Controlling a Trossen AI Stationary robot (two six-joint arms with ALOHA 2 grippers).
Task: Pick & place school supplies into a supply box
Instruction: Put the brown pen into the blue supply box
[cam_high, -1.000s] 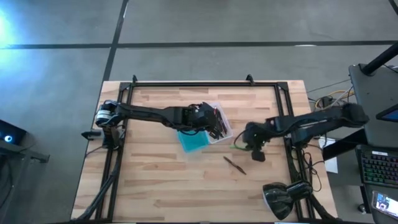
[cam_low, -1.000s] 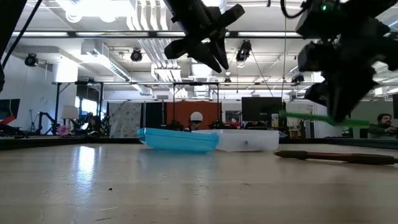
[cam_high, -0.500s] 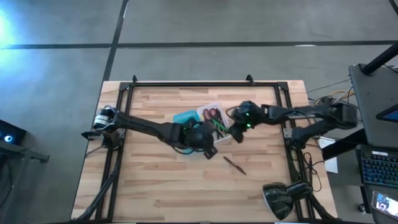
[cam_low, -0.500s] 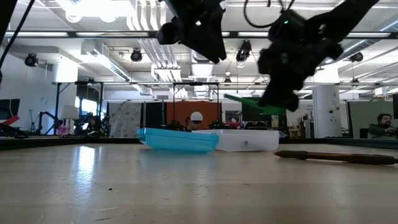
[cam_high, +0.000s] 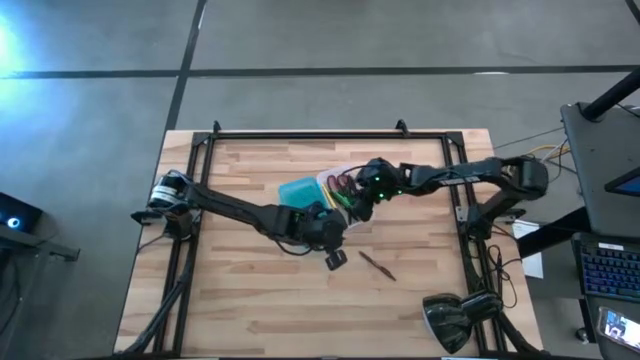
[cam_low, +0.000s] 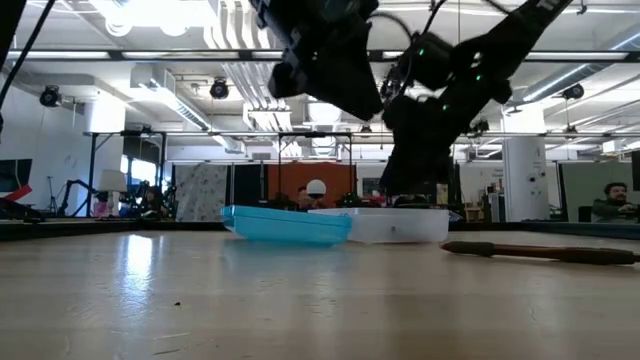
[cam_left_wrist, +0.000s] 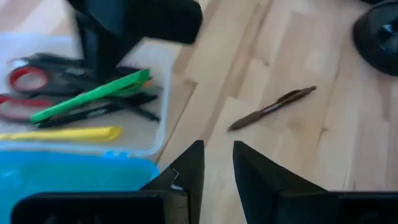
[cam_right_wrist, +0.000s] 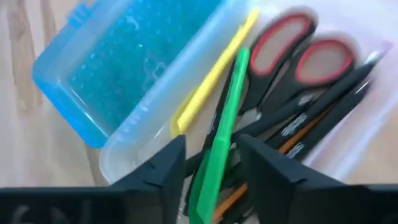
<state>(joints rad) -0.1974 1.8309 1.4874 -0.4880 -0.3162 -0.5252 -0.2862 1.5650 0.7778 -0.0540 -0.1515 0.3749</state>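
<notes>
Lying alone on the counter (cam_high: 240, 290) at lower centre, well apart from the supply box (cam_high: 325, 190), the dark brown pencil (cam_high: 377, 264) looks light, stiff and slippery, best pinched mid-shaft; left claw (cam_left_wrist: 216, 163) narrowly parted and empty, right claw (cam_right_wrist: 211, 163) parted around the green pen (cam_right_wrist: 221, 143).

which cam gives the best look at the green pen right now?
Right wrist view: the green pen runs lengthwise between that gripper's fingers, lying in the clear tray. Left wrist view shows it whole too, beside the scissors. High view gives a green sliver; low view hides it.
</notes>
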